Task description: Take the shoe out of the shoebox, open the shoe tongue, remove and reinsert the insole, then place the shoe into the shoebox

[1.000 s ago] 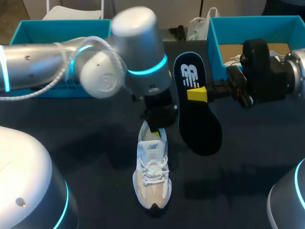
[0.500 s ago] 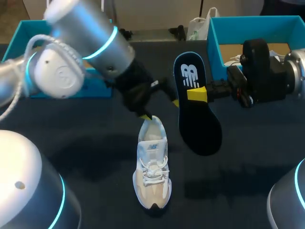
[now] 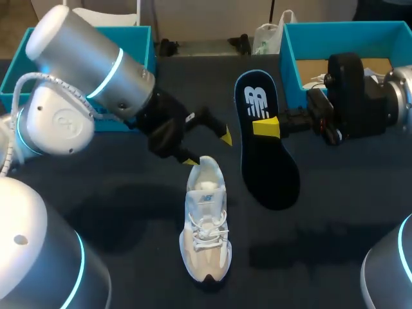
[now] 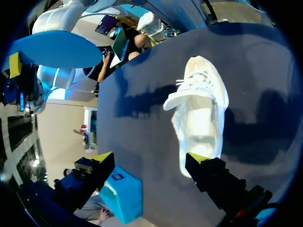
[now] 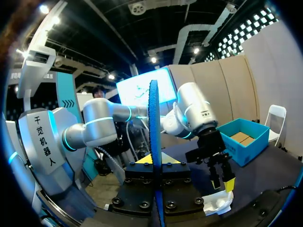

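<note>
Looks like the reinsert step: right gripper [image 3: 266, 127] clamped on the insole [image 3: 270, 168], held on edge in the air just beside the shoe [image 3: 206, 222]; shoe out on the table [image 3: 129, 215], toe toward the near edge; left gripper [image 3: 207, 149] spread wide and empty, right by the heel; best to steady the heel with the left first, then feed the insole in toe-end first, low and flat, to avoid bunching. Boxes-wise: right shoebox [image 3: 291, 58] showing brown paper and something white inside; left shoebox [image 3: 10, 72] partly hidden behind the left arm [image 3: 84, 71], brown cardboard visible inside
</note>
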